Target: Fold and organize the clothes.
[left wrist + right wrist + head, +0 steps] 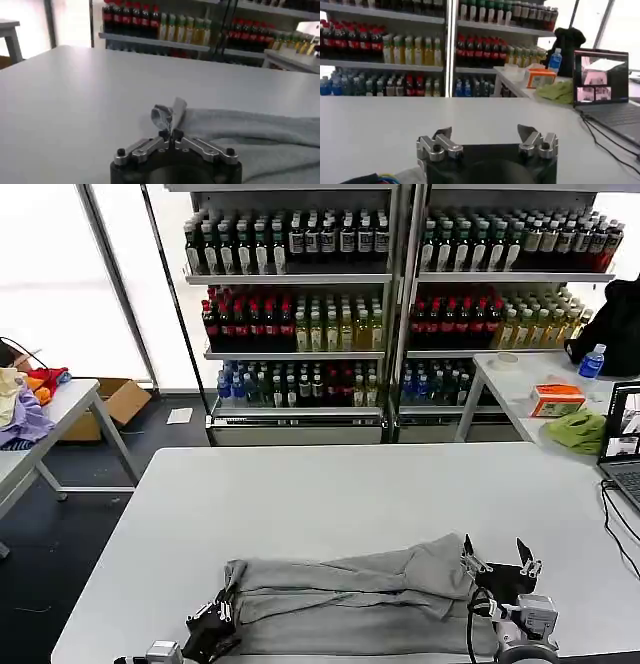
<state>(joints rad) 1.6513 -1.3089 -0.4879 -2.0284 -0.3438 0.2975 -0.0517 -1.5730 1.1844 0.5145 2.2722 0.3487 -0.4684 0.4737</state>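
A light grey shirt (350,594) lies bunched lengthwise across the front of the white table (330,494). My left gripper (222,606) is at the shirt's left end, shut on a raised fold of the cloth. In the left wrist view that gripper (170,134) pinches the grey fold (169,111), and the rest of the shirt (245,132) spreads away over the table. My right gripper (497,557) stands open just off the shirt's right end. In the right wrist view the right gripper (484,132) holds nothing, with bare table beyond its fingers.
A side table (520,389) at the right holds a lime-green cloth (577,430), an orange box (556,398) and a laptop (624,446) with cables (612,519). Coloured garments (24,406) lie on a table at the left. Bottle shelves (300,314) stand behind.
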